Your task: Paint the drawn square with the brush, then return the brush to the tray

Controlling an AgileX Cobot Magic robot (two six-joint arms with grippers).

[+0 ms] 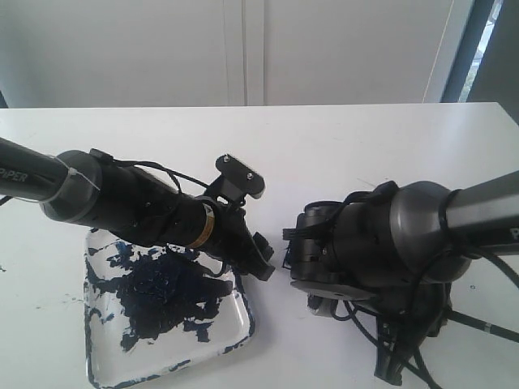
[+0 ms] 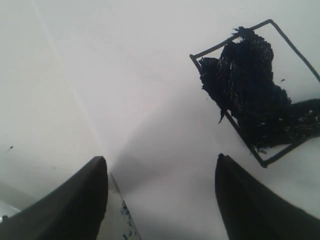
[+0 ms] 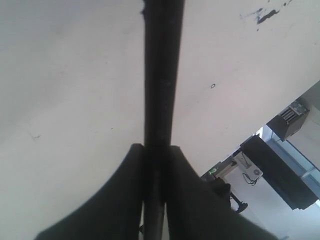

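tightly inside the right pincer (image 3: 156, 147), the brush (image 3: 161, 70)

Table (image 1: 340, 138): white, spread beneath the left claw (image 2: 160, 165) and right claw (image 3: 156, 150).
Paint specks (image 3: 267, 15): dark flecks ahead of the right claw.
Wall panels (image 1: 243, 49): pale, well beyond both claws.
Dark equipment (image 3: 280, 165): past the table edge, off to one side of the right claw.
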